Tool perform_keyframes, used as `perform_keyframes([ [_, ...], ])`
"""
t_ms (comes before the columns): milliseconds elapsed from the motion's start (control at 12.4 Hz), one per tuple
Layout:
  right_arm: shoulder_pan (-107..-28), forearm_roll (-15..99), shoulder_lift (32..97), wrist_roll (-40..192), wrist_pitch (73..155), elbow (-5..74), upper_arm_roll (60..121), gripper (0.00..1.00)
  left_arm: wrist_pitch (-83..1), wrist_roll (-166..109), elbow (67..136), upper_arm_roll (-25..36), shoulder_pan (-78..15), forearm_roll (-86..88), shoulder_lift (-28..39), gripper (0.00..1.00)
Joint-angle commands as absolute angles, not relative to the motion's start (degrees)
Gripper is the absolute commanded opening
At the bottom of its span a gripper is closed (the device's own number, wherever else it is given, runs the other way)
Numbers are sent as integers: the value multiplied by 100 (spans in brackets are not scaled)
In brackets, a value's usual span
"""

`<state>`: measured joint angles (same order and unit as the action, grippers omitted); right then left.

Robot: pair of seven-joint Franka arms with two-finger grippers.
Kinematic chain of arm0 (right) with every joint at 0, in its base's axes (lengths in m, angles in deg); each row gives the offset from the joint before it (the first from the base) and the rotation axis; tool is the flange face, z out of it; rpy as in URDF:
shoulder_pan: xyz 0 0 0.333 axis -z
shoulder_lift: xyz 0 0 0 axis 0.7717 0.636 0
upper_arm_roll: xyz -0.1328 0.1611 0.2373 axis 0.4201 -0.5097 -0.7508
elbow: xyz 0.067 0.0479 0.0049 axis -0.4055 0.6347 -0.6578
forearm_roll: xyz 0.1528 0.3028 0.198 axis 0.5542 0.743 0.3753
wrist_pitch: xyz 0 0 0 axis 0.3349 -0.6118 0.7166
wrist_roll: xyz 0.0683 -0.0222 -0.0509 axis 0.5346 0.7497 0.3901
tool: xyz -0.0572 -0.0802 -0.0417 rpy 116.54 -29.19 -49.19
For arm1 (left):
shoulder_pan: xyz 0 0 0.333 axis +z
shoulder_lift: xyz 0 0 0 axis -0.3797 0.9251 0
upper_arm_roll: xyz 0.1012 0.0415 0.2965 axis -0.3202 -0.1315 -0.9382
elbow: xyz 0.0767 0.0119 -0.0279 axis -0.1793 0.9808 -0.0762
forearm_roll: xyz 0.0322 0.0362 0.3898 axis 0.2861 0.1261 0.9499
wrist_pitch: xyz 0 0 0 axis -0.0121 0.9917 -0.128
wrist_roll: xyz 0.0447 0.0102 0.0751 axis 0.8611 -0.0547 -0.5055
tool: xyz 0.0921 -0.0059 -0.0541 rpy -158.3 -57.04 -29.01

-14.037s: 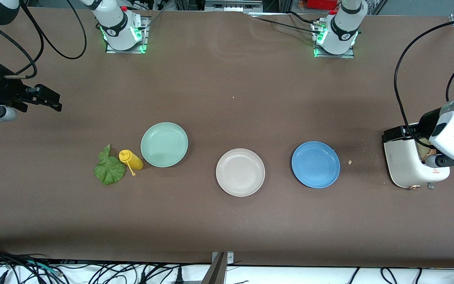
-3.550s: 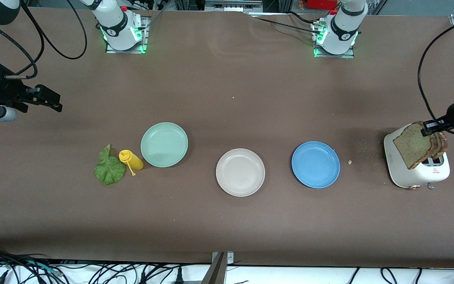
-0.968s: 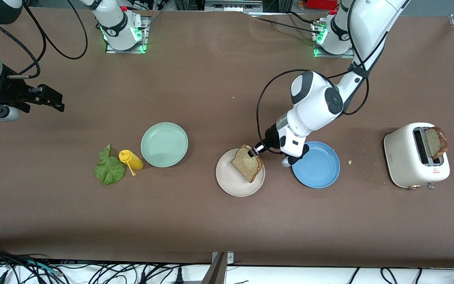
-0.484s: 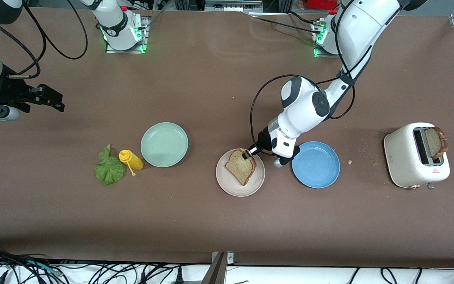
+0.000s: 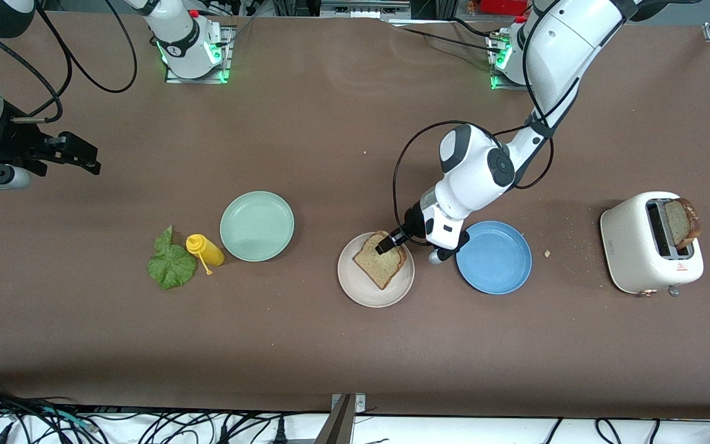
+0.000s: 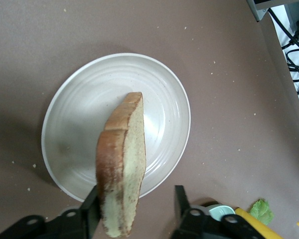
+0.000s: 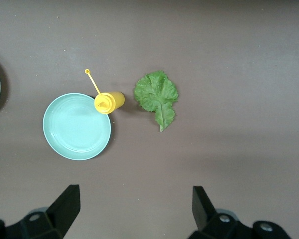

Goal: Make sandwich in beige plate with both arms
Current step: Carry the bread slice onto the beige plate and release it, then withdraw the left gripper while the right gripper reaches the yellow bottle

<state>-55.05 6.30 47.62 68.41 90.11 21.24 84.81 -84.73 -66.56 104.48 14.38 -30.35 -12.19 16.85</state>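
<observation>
A tan bread slice (image 5: 380, 266) with a brown crust rests tilted on the beige plate (image 5: 355, 285), its raised edge toward my left gripper (image 5: 390, 242). In the left wrist view the slice (image 6: 122, 159) leans on one finger (image 6: 92, 206) while the other finger stands apart from it, so that gripper (image 6: 136, 199) is open over the rim of the plate (image 6: 74, 119). The green lettuce leaf (image 5: 171, 262) lies on the table toward the right arm's end. My right gripper (image 5: 81, 157) waits open above that end, and in its own view the gripper (image 7: 134, 196) holds nothing and looks down on the leaf (image 7: 157, 94).
A yellow squeeze bottle (image 5: 205, 249) lies between the leaf and a pale green plate (image 5: 257, 226). A blue plate (image 5: 493, 257) sits beside the beige plate, under the left wrist. A white toaster (image 5: 641, 246) at the left arm's end holds another bread slice (image 5: 680, 222).
The left gripper's fingers have parted and let go of the bread slice, which has settled lower onto the beige plate. The right arm has not moved.
</observation>
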Motion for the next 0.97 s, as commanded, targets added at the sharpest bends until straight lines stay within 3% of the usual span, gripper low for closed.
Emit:
perform_keyframes([
  [0,-5464,719,4758,6842,8995,2075,8488,100,-8259,-6132,10387,1409,-3005,-1219,1640,99],
  [565,-5419,701,5231,6851,9100,2075,8514,100,-6397,-6095,10062,1374,-2646,162,1455,99],
  [887,-5341,719,5391,6921,9364,2075,8532,100,-5210,-6104,9842,1365,-2014,811,903,99],
])
